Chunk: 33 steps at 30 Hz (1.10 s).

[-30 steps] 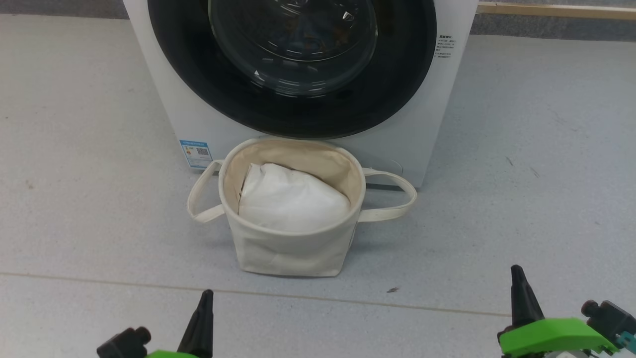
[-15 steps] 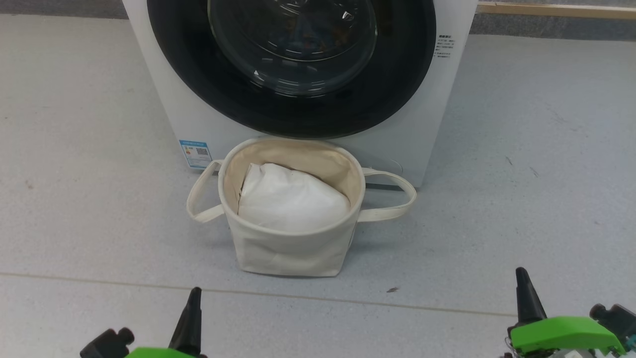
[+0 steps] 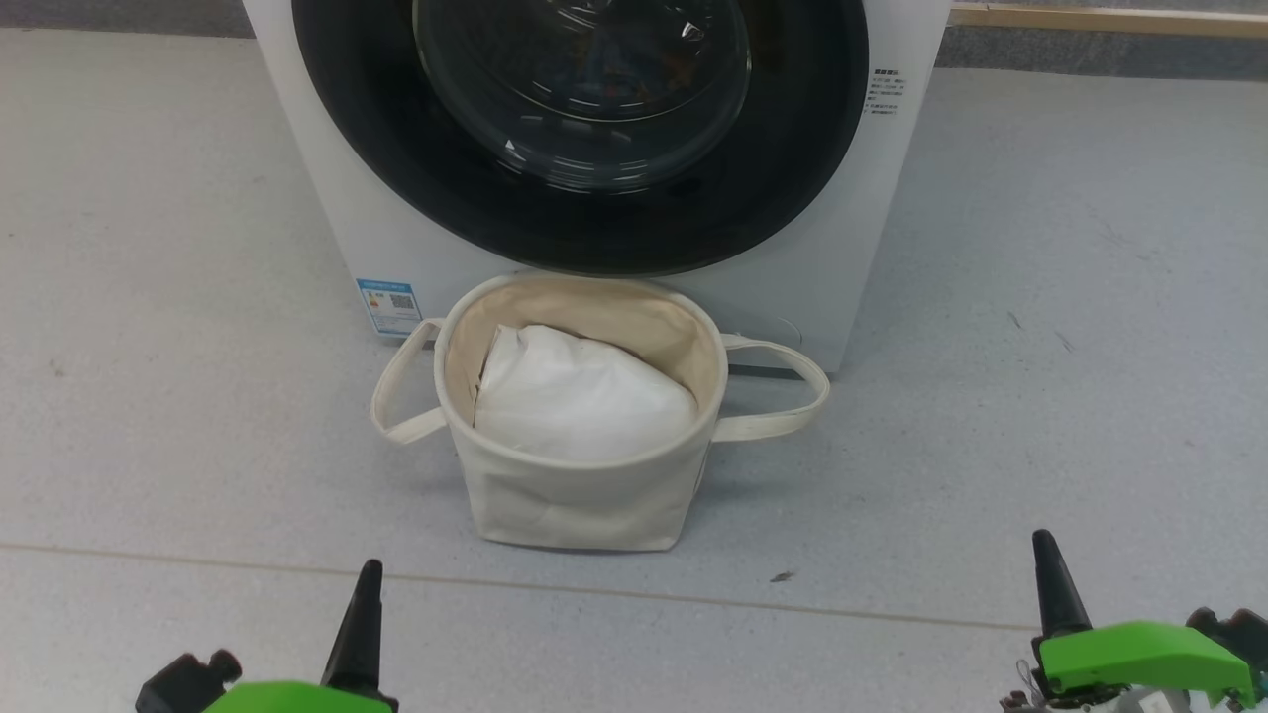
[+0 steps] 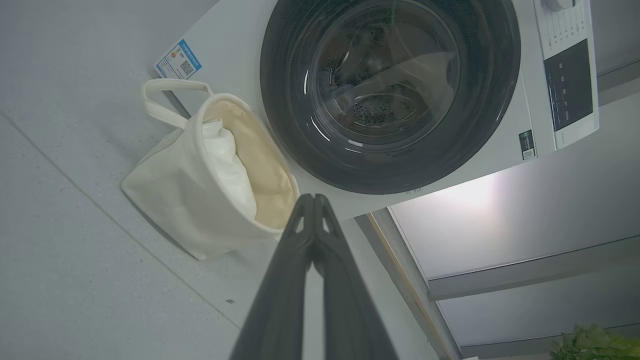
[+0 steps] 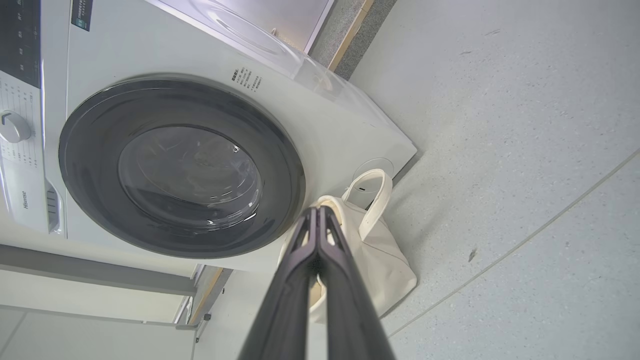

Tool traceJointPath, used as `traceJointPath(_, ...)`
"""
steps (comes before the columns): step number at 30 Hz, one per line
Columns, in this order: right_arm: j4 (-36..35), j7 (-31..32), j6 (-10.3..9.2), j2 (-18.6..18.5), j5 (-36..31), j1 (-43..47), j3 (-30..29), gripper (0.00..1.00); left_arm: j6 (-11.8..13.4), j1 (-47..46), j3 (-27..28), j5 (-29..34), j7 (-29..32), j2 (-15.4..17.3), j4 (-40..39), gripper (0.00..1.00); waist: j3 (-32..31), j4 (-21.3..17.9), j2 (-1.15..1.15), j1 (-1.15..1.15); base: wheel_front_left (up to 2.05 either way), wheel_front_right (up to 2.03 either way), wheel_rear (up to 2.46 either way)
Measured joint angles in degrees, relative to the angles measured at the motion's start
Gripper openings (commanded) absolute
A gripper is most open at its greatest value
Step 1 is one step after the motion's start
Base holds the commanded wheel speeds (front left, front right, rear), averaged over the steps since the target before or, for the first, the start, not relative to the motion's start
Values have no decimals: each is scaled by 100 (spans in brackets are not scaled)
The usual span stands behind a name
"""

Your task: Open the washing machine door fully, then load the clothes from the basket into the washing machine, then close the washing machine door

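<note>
Left hand [image 3: 368, 576] has slid left; washing machine door [image 3: 594, 236] apparently closed.

We have open floor [image 3: 1040, 396] before the basket [image 3: 580, 495] and on both sides. It stands just before the washing machine door [image 3: 594, 238] (shut), loop handles [image 3: 763, 428] sticking out sideways.

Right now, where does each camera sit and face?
Head view: on the head, facing forward and down at the basket before the washing machine; left pincer, right pincer at bottom.
Left wrist view: along its shut pincer, tilted, toward the washing machine door.
Right wrist view: same, from the other side.
Shared: washing machine door and basket.
</note>
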Motion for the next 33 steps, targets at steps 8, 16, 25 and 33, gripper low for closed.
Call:
traceJointPath(8, 26, 171, -1, -2, 538, -45, -77, 0, -60, -1, 90, -570, 141, 2, -5, 0, 2, -4, 0, 0, 0, 0, 0)
traceJointPath(16, 43, 281, -1, -7, 1027, -129, -154, 0, -111, -21, 222, -1065, 292, 3, -10, 0, 3, -8, 0, 0, 0, 0, 0)
traceJointPath(25, 75, 438, -1, -9, 1561, -138, -220, 0, -210, -116, 391, -1636, 422, 4, -25, 0, 5, -12, 0, 0, 0, 0, 0)
traceJointPath(33, 118, 597, -1, -11, 2115, -241, -327, 0, -268, -116, 534, -2186, 592, 3, -38, 0, 6, -16, 0, 0, 0, 0, 0)
